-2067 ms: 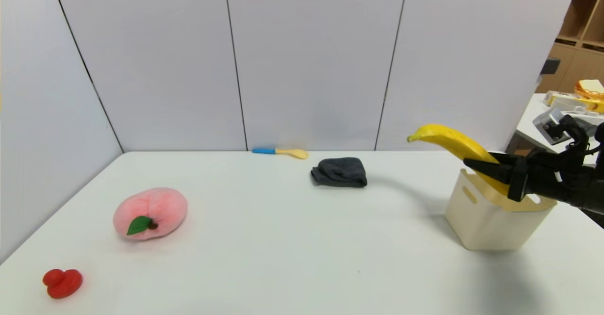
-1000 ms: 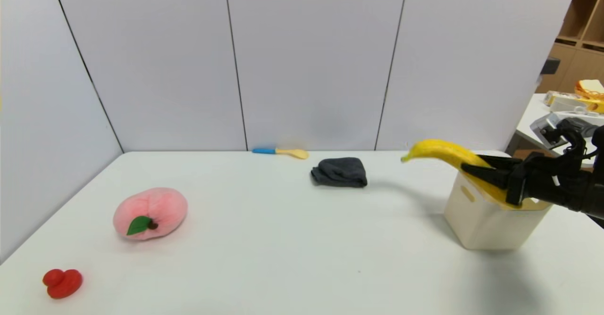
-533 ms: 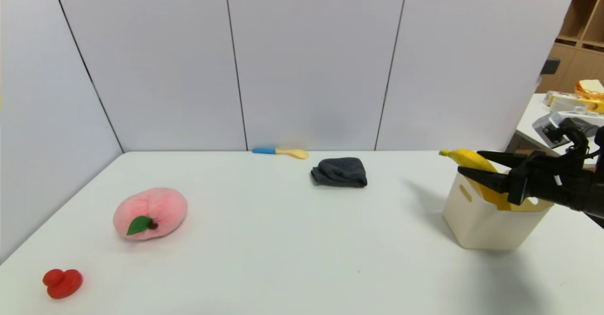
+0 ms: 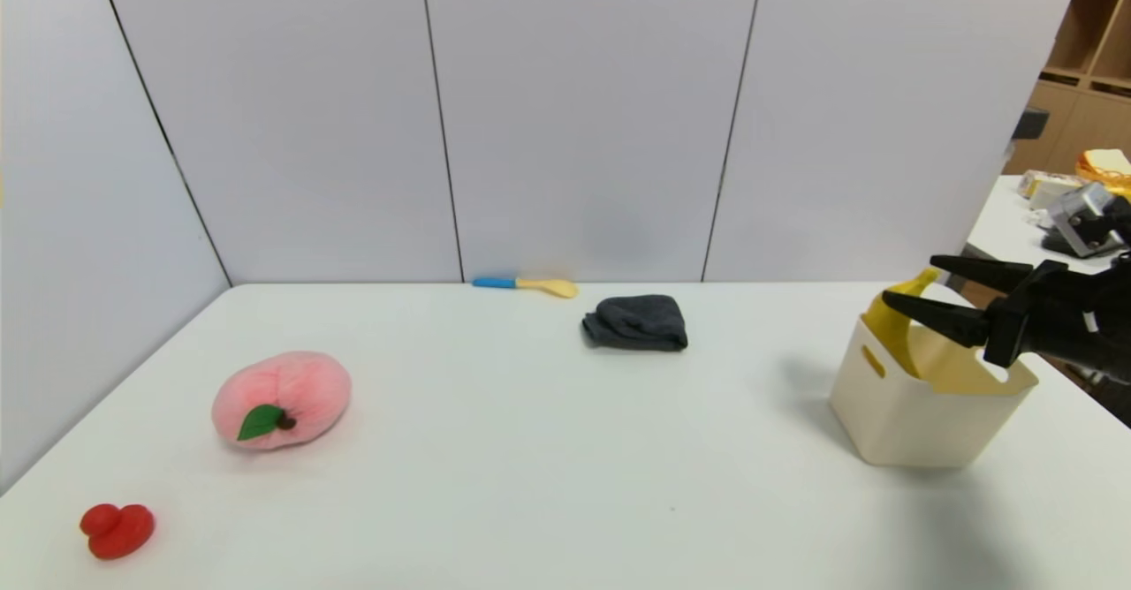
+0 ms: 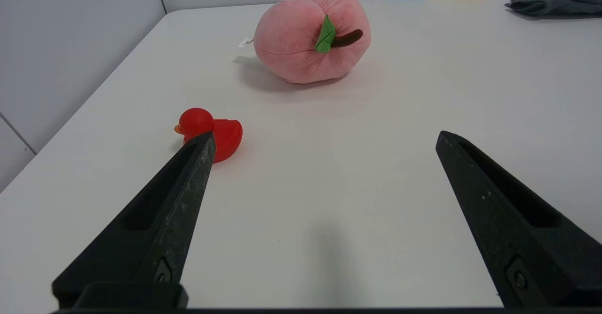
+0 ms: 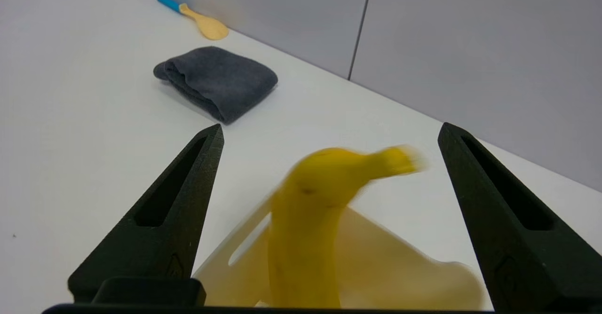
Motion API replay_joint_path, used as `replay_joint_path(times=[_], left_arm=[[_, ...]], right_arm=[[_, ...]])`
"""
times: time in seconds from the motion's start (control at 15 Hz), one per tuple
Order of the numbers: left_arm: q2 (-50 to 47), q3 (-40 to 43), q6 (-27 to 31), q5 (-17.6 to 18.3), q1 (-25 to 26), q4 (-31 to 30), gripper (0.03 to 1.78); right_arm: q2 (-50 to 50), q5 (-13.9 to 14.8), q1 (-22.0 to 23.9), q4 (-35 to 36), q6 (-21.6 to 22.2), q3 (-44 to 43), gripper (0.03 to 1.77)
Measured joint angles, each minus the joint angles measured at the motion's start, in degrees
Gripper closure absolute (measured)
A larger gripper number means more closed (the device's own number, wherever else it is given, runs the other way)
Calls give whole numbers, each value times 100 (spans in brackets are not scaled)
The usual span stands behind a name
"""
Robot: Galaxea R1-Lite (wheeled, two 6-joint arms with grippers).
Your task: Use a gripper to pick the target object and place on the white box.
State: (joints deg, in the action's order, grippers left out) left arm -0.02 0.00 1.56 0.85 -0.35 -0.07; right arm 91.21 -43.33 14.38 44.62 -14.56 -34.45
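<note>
The yellow banana (image 4: 884, 318) stands on end inside the white box (image 4: 910, 431) at the table's right, leaning on the far-left wall with its stem tip above the rim. My right gripper (image 4: 908, 281) hovers just over the box, open, one finger on each side of the banana top and clear of it. In the right wrist view the banana (image 6: 305, 220) rises out of the box (image 6: 400, 262) between the spread fingers of that gripper (image 6: 330, 127). My left gripper (image 5: 325, 135) hangs open and empty low over the near-left table.
A pink plush peach (image 4: 281, 398) and a red toy duck (image 4: 117, 530) lie at the left. A blue-handled spoon (image 4: 526, 284) rests by the back wall, a folded dark grey cloth (image 4: 636, 321) near it. The table's right edge runs just past the box.
My right gripper went from shut on the banana to open. The banana dropped from being held slantwise, partly in the box, to standing inside the box. The gripper lifted and drew back slightly rightward.
</note>
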Motion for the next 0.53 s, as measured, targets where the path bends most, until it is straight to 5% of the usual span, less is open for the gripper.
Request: replay_joint_path(times=[0.27,0.53], left_arm=[[0,0,0,2,0,0,12],[0,0,0,2,2,0,12]], right_arm=[[-772,74,187,-82,679,2,17],[-1685,734,262,-162,1340,212,14]])
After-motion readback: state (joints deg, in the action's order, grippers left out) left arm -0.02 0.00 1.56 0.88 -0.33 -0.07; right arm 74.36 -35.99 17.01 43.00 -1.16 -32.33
